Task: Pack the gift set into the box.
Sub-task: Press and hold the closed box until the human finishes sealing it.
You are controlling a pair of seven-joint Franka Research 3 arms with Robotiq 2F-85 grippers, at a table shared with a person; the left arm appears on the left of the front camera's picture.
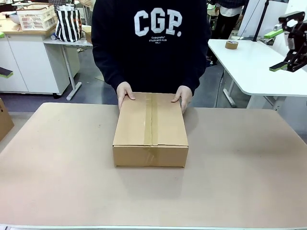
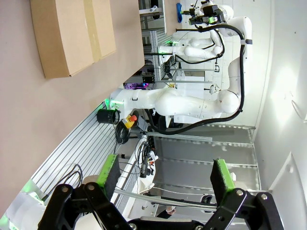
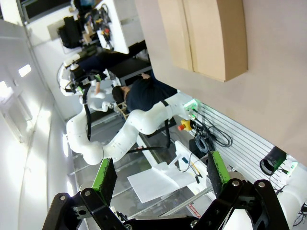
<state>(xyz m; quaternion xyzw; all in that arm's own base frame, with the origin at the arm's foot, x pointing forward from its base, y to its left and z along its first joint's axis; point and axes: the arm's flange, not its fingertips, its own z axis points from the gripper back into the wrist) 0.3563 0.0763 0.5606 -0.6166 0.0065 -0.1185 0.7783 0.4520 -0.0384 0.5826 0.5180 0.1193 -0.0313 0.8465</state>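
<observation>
1. The left jaws are wide apart, with nothing between their green pads (image 2: 106,170). They hang up in the air, well away from the bench (image 1: 57,167).
2. The right jaws are wide apart too, and there is nothing between their green pads (image 3: 102,175). They are also high up, well away from the bench.
3. The cardboard box (image 1: 150,127) lies flat on the bench. It is about halfway between the left and right edges. Its far end is at the far edge, and its near end is about halfway to the near edge.
4. The top flaps are shut. A strip of brown tape (image 1: 149,120) runs down the middle of the top, from the far end to the near end.
5. A person stands at the far edge. They have a hand (image 1: 125,93) on one far corner of the box and the other hand (image 1: 183,97) on the other far corner.
6. I think the person is setting the box in place or steadying it. I cannot tell if the gift set is already inside.
7. If the packing is not done yet, the next move is to take off the tape and open the flaps. If it is done, the box is ready to go.
</observation>
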